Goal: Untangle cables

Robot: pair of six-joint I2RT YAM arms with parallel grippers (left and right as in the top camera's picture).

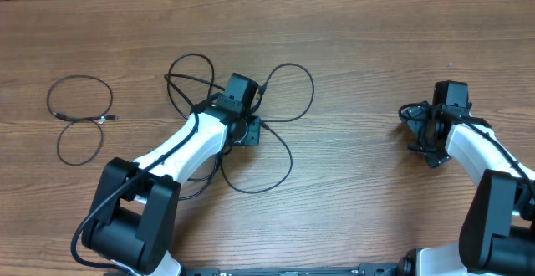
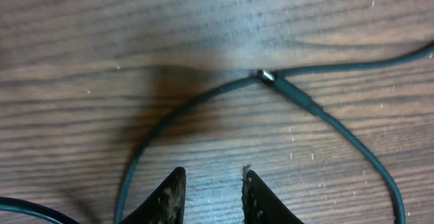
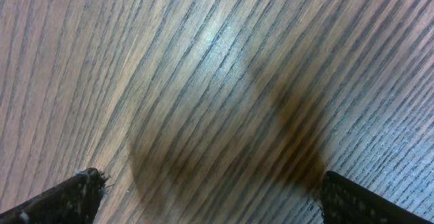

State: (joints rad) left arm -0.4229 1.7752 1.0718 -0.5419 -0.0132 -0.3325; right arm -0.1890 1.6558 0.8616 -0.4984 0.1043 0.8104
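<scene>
Black and thin, the cables (image 1: 290, 155) lie in a loose knot of overlapping loops at the middle of the desk (image 1: 376, 42), right under the left arm. One more cord (image 1: 106, 120) sits well apart at the far left, already laid out in two neat rings. These cords look light, limp and fairly slick, so a pull on one loop will likely drag its neighbours along rather than slide free. The best hold is probably the thicker sleeve just behind the silver-tipped plug (image 2: 269, 76), which the left wrist view shows lying flat on the wood just ahead of the fingers. The left tool (image 2: 211, 187) hangs low over the desk with its fingers a narrow gap apart and nothing between them; a strand curves past just beside the left finger. The right tool (image 3: 210, 180) is spread wide over bare wood, well away from the knot and holding nothing. In the way are mainly the crossing loops themselves, part of them hidden beneath the left arm from overhead.
</scene>
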